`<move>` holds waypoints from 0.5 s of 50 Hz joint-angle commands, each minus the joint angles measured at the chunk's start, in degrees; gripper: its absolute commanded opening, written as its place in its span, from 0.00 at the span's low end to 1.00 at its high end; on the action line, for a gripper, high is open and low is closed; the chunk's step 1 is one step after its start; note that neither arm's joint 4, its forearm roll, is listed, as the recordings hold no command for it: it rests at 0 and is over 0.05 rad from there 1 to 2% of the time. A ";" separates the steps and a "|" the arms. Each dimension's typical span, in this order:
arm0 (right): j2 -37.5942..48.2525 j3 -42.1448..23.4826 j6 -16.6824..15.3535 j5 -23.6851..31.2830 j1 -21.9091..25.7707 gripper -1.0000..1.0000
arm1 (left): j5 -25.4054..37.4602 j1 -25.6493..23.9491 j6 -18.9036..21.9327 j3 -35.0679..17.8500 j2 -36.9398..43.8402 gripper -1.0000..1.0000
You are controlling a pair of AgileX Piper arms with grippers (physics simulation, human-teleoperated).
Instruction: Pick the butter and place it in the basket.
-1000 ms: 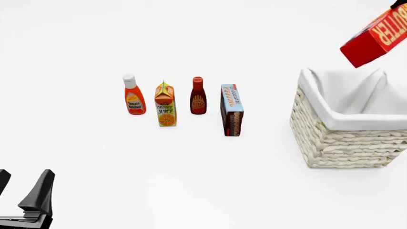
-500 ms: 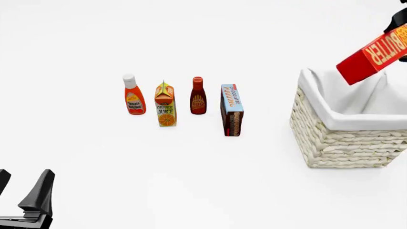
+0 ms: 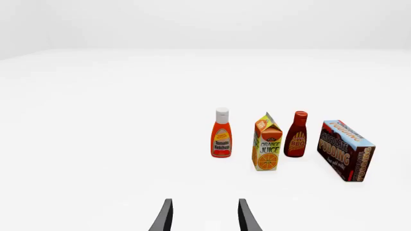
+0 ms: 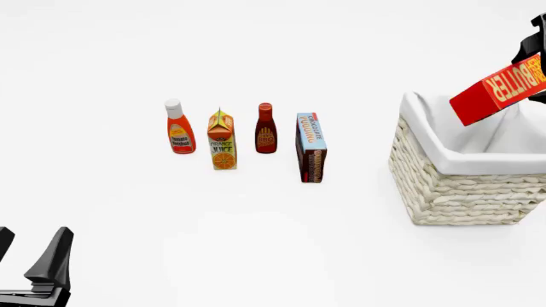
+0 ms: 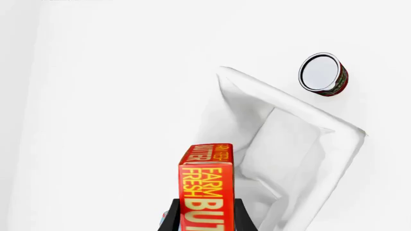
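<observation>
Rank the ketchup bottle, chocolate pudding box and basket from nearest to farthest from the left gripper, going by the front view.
1. Ketchup bottle: left end of the grocery row, closest to the left gripper.
2. Chocolate pudding box: right end of the row.
3. Basket: far right of the table.

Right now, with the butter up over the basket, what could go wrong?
1. The butter hangs tilted over the basket, its low end near the rim. Dropped now, it might clip the rim and tumble outside.
2. In the right wrist view the right gripper holds only one end of the box, so it might slip or swing.
3. A can stands just beyond the basket; overshooting could knock it.
</observation>
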 commanded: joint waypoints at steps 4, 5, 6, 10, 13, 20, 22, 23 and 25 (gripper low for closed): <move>0.19 1.94 2.70 -2.30 -0.33 0.00 | 0.00 0.00 0.00 0.00 0.00 1.00; 0.27 2.02 2.63 -2.33 -0.56 0.00 | 0.00 0.00 0.00 0.00 0.00 1.00; 0.33 2.14 2.72 -2.47 -0.51 0.00 | 0.00 0.00 0.00 0.00 0.00 1.00; 0.59 2.41 2.88 -2.82 -0.59 0.00 | 0.00 0.00 0.00 0.00 0.00 1.00; 0.68 2.35 2.97 -2.93 -0.56 0.00 | 0.00 0.00 0.00 0.00 0.00 1.00; 0.99 2.72 3.39 -3.28 -1.03 0.00 | 0.00 0.00 0.00 0.00 0.00 1.00; 1.00 2.80 3.44 -3.34 -1.09 0.00 | 0.00 0.00 0.00 0.00 0.00 1.00; 0.99 3.04 3.74 -3.58 -1.08 0.00 | 0.00 0.00 0.00 0.00 0.00 1.00; 0.96 3.25 3.98 -3.65 -1.11 0.00 | 0.00 0.00 0.00 0.00 0.00 1.00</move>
